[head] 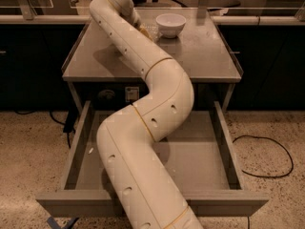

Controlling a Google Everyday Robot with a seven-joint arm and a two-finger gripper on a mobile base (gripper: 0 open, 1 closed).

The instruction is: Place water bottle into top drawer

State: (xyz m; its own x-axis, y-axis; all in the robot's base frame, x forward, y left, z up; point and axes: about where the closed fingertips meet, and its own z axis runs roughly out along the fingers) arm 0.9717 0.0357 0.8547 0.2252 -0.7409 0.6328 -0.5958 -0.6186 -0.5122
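The water bottle (151, 31) lies on the grey tabletop (205, 51), just left of the white bowl (170, 24); only a small clear, crinkled part of it shows past my arm. My gripper (142, 28) is at the end of the wrist, reaching down at the bottle's left side and mostly hidden behind the arm. The top drawer (152, 202) is pulled fully open below the tabletop, and my arm passes over its middle.
My white arm (157, 113) rises from the bottom edge, bends over the drawer and crosses the table's left half. A black cable (267, 171) lies on the speckled floor at the right. Dark counters stand on both sides of the table.
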